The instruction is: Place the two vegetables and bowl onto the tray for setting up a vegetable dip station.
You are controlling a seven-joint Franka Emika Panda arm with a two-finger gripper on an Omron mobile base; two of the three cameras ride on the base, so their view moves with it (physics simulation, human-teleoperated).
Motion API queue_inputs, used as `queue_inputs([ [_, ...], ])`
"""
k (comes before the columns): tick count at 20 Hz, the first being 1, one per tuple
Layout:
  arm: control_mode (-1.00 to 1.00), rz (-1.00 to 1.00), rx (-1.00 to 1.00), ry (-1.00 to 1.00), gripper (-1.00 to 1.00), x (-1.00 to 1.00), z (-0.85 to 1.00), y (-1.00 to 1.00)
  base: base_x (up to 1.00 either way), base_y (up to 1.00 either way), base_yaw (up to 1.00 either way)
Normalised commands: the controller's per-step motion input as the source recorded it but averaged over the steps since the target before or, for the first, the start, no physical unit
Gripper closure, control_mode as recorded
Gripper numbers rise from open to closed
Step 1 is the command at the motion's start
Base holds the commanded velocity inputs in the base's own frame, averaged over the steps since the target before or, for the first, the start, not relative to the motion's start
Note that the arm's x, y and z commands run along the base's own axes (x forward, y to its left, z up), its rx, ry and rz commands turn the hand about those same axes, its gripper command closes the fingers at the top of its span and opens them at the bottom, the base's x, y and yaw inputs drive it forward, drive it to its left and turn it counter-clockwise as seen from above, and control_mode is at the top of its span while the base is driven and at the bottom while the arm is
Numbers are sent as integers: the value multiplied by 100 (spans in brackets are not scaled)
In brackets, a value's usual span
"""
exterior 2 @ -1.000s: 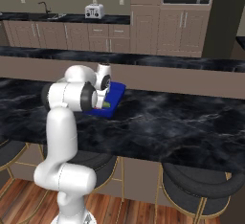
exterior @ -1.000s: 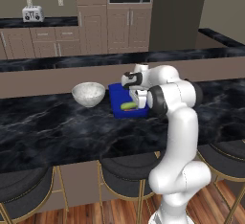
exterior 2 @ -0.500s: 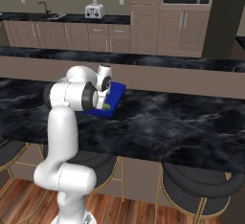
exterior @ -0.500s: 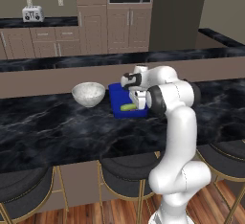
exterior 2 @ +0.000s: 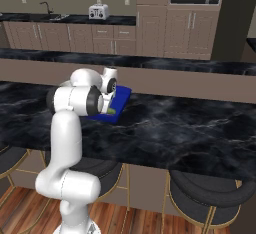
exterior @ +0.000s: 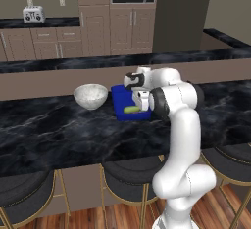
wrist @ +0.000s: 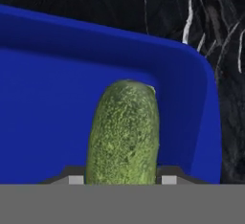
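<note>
A: Biggest first, we've got the black marble counter (exterior: pixel 59 135), the blue tray (exterior: pixel 121 106) on it, the speckled bowl (exterior: pixel 90 96) beside it.

B: Yellow-green vegetable (wrist: pixel 123 132) lies in the tray between the gripper (wrist: pixel 119 180) tips; whether they're pinching it, we can't tell.

Very little separates this moment from the pictures of a second ago. The gripper (wrist: pixel 122 179), low over the blue tray (exterior: pixel 120 109), has begun to part its jaws around the yellow-green vegetable (exterior: pixel 131 109); in the hand view the two tips stand just beside its flanks, and whether they touch it cannot be told. The vegetable lies lower in the tray than a second ago, on or just above its floor near the rim towards the robot. The arm's pose looks much as it did.
</note>
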Motion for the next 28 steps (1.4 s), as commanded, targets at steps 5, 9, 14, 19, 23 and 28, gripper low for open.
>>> queue_inputs([
  [5, -100, 0, 0, 0, -100, -5, 0, 0, 0, 0, 0],
  [9, -100, 0, 0, 0, -100, -24, 4, 0, 0, 0, 0],
  [14, -100, 0, 0, -1, -100, -24, 34, 0, 0, 0, 0],
  [19, -100, 0, 0, 0, -100, -17, 52, 0, 0, 0, 0],
  [23, -100, 0, 0, -2, -100, -26, 49, 3, 0, 0, 0],
  [28, -100, 2, 0, -7, -100, -31, 33, 24, 0, 0, 0],
])
